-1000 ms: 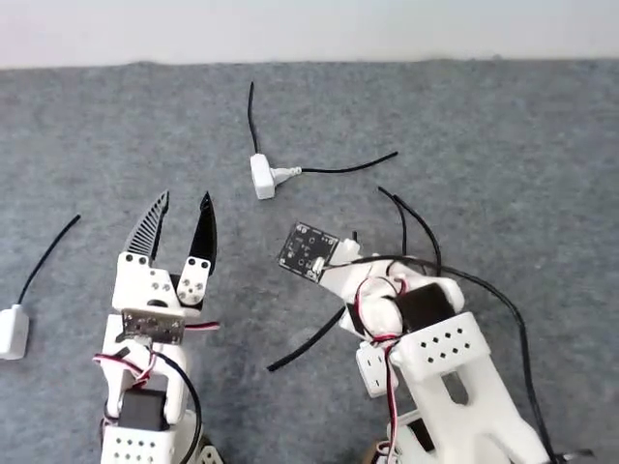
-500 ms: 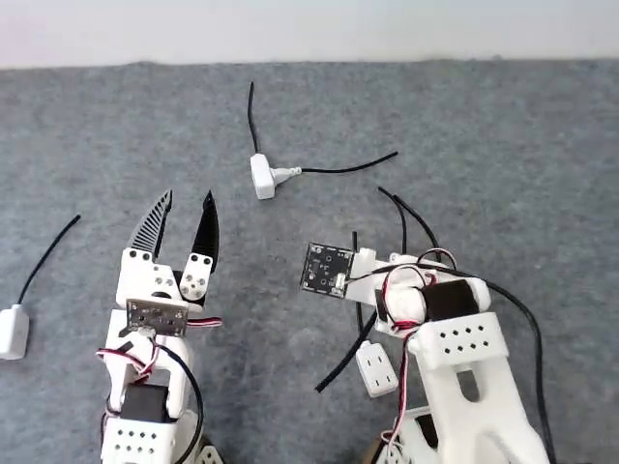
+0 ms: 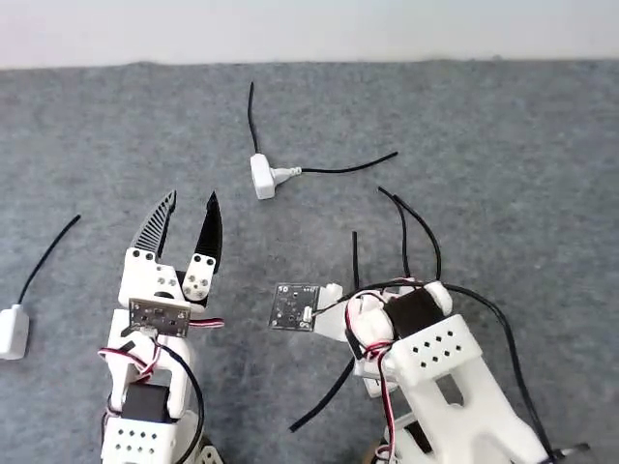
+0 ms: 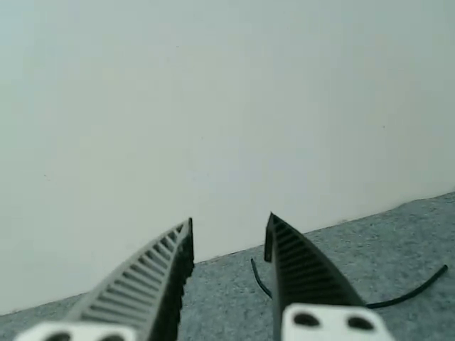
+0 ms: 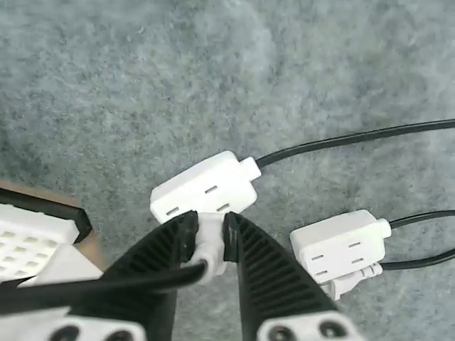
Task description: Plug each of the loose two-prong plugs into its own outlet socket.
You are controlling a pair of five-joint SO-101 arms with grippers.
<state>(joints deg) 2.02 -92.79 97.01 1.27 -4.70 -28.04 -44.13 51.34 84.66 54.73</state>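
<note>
White plug (image 5: 211, 245) against outlet socket (image 5: 202, 188)

Right gripper (image 5: 210, 219) is clamped on the plug, which touches the socket on grey carpet (image 5: 106, 71). Judged step: seating, with the prongs hidden. Next move calls for a straight, aligned push. Left gripper (image 3: 191, 198) hovers, fingers apart.

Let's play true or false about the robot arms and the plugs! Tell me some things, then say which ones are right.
1. The left tool is open, with nothing between its fingers. True.
2. The right tool pinches a white plug right next to a white socket. True.
3. The cords are red. False: the cords are black.
4. The white block at the far left has no cord. False: a black cord runs away from it.
</note>
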